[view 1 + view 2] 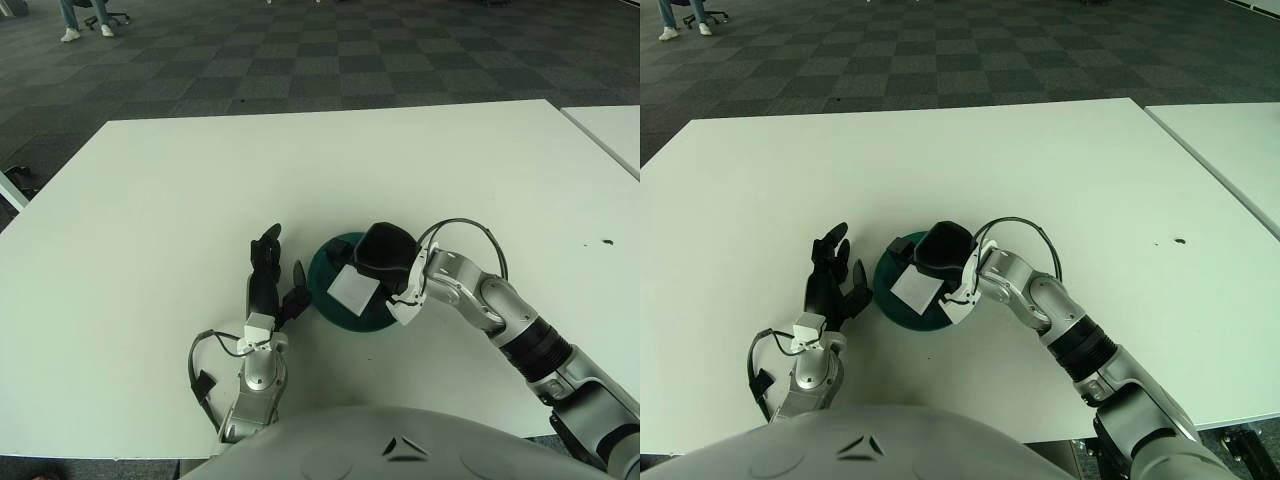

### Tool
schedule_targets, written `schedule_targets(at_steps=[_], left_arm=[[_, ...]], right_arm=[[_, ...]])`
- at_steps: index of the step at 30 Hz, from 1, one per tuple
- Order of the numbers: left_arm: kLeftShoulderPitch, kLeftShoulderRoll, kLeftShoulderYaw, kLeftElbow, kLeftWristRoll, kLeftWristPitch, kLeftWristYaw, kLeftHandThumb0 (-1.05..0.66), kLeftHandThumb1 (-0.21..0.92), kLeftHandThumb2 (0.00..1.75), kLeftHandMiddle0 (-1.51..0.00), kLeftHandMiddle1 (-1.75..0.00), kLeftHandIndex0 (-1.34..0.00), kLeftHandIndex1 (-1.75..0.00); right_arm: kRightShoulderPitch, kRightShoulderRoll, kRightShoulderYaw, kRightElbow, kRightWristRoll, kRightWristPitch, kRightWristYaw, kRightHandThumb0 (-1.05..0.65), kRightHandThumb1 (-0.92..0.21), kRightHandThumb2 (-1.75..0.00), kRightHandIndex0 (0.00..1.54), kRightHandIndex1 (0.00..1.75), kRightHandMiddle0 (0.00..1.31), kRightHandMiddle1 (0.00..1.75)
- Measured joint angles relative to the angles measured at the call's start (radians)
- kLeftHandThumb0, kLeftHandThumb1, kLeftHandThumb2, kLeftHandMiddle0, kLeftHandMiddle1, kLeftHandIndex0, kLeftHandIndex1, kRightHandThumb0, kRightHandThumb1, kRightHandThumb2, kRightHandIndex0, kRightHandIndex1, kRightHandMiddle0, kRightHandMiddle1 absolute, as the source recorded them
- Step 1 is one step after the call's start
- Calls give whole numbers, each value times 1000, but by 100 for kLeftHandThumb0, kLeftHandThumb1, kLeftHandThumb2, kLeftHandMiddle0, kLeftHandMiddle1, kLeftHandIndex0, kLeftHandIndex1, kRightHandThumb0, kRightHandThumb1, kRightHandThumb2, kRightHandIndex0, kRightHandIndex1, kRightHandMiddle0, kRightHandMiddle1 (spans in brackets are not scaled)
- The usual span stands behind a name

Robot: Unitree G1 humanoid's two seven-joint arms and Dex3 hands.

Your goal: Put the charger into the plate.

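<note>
A dark green plate point(345, 318) sits on the white table near its front edge. Over it hangs a white square charger point(352, 288), held from the right by my right hand point(382, 256), whose black fingers curl round its far side. The charger is tilted and low over the plate's middle; I cannot tell whether it touches the plate. My left hand point(272, 278) stands just left of the plate, fingers spread and pointing away from me, holding nothing. In the right eye view the charger point(916, 289) and the plate point(902, 316) show the same way.
The white table point(200, 180) stretches wide to the back and both sides. A second white table point(612, 130) stands at the right, across a narrow gap. A small dark mark point(606, 241) lies near the right edge. Dark chequered carpet lies beyond.
</note>
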Motion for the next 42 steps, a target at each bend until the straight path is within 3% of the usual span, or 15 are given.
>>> schedule_targets(at_steps=[4,5,6,7,8,10,11,14,17,21,31,42], left_arm=[[3,0,0,-5,2,-1,5,-82,92,98,-28,-1,0,-73],[5,0,0,-6,2,-2,5,-82,92,98,-28,-1,0,-73],[7,1,0,-6,4,-3,6,-82,92,99,-28,-1,0,-72],[8,1,-1,-6,9,-5,6,-83,92,100,-28,-1,0,-71],[10,1,-1,-6,13,-6,7,-83,92,101,-28,-1,0,-70],[12,2,-3,-6,21,-10,6,-84,92,103,-27,-1,0,-65],[13,3,-5,-7,21,-10,5,-84,92,103,-27,-1,0,-63],[16,3,-5,-11,21,-9,2,-83,92,104,-26,-1,0,-64],[18,3,-2,-19,20,-9,2,-82,92,105,-29,-1,0,-71],[19,2,2,-40,20,-10,2,-80,92,105,-32,-2,-2,-76],[37,1,5,-53,-3,-45,-3,-78,92,104,-36,-3,-6,-81],[40,0,4,-51,-52,-77,-28,-74,92,105,-36,-2,-7,-82]], right_arm=[[0,-7,-2,-1,-33,9,-15,-72,-90,-75,50,175,24,152],[0,-10,-2,-1,-41,11,-19,-78,-91,-77,37,167,19,148],[0,-14,-2,-1,-51,11,-23,-83,-91,-78,30,150,15,133],[0,-20,-2,-3,-61,10,-24,-89,-92,-79,25,115,10,109],[-1,-26,-2,-5,-69,7,-23,-92,-92,-81,22,97,8,96],[-1,-56,-6,-31,-68,1,12,-99,-92,-85,18,44,3,58],[0,-72,-12,-54,-59,-1,43,-101,-92,-87,16,29,2,46],[-3,-128,-49,-160,3,2,164,-104,-92,-90,11,10,1,27],[-20,-157,-95,-252,82,17,258,-104,-92,-93,7,4,0,15],[-44,-158,-131,-294,136,31,293,-105,-92,-93,5,1,0,6],[-49,-140,-137,-266,174,14,295,-105,-92,-88,0,0,0,0],[-35,-125,-172,-206,325,11,291,-105,-92,-85,0,0,0,0]])
